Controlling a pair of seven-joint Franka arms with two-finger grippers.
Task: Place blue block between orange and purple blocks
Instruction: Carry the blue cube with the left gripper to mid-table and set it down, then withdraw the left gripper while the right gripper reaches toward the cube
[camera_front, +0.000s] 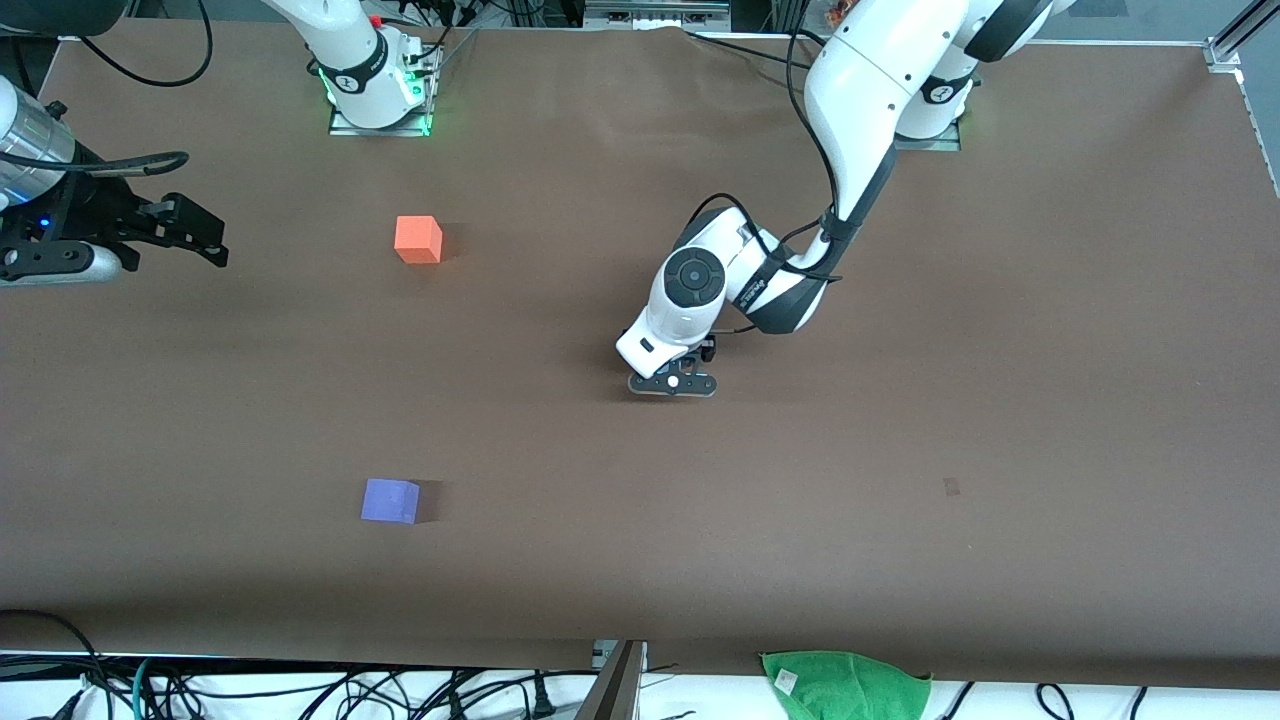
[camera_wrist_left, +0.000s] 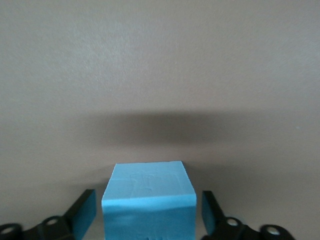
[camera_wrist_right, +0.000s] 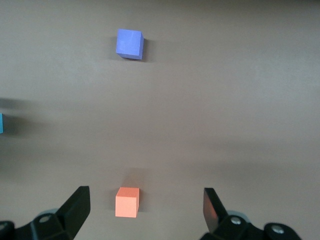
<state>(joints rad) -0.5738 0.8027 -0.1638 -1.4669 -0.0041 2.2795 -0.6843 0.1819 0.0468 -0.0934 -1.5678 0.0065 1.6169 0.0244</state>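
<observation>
Sky-blue block (camera_wrist_left: 148, 200) plain and matte, bright orange block (camera_front: 418, 240), violet-purple block (camera_front: 390, 500), flat brown table cover (camera_front: 900, 450), white arms with black joints, black left gripper (camera_wrist_left: 148, 212), black right gripper (camera_wrist_right: 147, 207), green cloth (camera_front: 845, 685) at the table's edge

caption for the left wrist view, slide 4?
Left gripper low over the brown table, open fingers flanking the blue block with gaps on both sides.
</observation>
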